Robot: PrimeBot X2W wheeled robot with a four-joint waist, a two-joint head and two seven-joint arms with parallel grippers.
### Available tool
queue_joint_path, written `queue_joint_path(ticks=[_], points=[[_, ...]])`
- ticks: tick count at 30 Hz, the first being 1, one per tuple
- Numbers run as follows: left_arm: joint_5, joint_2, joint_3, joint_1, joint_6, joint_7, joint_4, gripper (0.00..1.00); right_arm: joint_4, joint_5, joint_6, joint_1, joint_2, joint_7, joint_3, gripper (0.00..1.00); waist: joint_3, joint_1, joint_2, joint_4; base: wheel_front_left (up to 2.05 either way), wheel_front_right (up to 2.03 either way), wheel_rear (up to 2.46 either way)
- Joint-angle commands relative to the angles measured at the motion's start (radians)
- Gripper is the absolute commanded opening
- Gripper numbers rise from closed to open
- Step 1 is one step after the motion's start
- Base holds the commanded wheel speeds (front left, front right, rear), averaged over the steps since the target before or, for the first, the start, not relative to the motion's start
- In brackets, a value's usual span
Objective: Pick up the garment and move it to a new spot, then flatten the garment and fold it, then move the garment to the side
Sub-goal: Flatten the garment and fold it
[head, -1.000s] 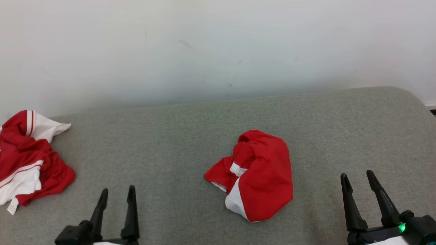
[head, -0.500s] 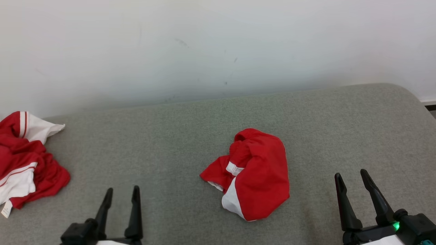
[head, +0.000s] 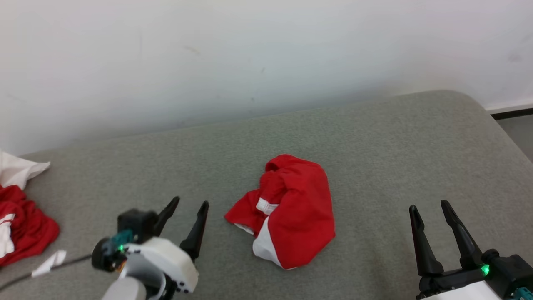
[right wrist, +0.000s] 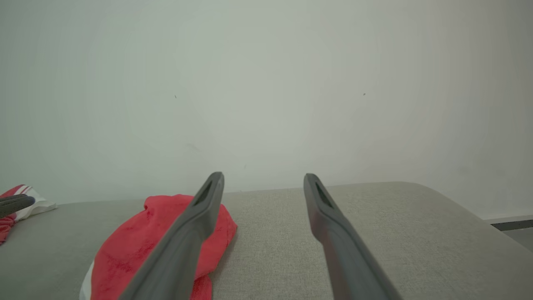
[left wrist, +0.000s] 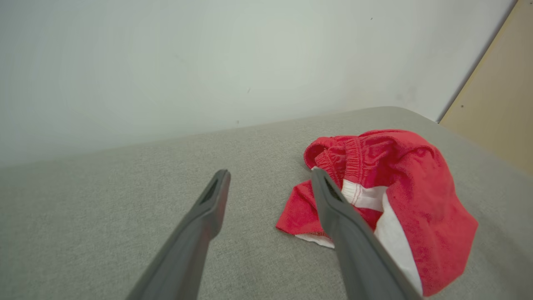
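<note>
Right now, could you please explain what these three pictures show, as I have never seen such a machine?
This is a robot with two arms, each ending in two long dark fingers. One picture comes from its head camera, looking down on a grey upholstered surface. The other two come from wrist cameras, looking along the fingers. Crumpled red and white shorts lie in the middle; another red and white garment lies far left. The left gripper and right gripper are both open, holding nothing.

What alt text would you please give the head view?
A crumpled red-and-white garment lies on a grey cushion by a white wall. The open left gripper points at it from the left; the open right gripper sits lower right. A second garment lies far left.
</note>
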Motion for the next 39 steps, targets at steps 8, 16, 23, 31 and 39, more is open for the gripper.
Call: queue_joint_path(ticks=[8,16,23,31,39], points=[[-0.39,0.203,-0.237,-0.203,-0.003,0.305,0.012,1.0,-0.008,0.005,-0.002,-0.04,0.016,0.001,-0.001,1.0,0.06,0.0,0.0,-0.111,0.0,0.0,0.0],[-0.649,0.411,-0.454,-0.338,-0.004,0.535,-0.032,1.0,-0.011,0.011,-0.002,-0.067,0.036,0.001,-0.009,1.0,0.119,0.0,0.0,-0.202,0.0,0.0,0.0],[-0.741,0.49,-0.575,-0.417,-0.003,0.539,-0.017,1.0,-0.016,0.015,-0.002,-0.09,0.048,0.001,-0.003,1.0,0.151,0.0,0.0,-0.256,0.0,0.0,0.0],[-0.836,0.533,-0.71,-0.491,-0.003,0.505,0.0,1.0,-0.017,0.019,-0.002,-0.088,0.057,0.001,-0.011,1.0,0.168,0.0,0.0,-0.289,0.0,0.0,0.0],[-0.899,0.555,-0.82,-0.556,-0.003,0.449,-0.025,0.0,-0.018,0.013,-0.002,-0.08,0.06,0.001,-0.024,1.0,0.162,0.0,0.0,-0.261,0.0,0.0,0.0]])
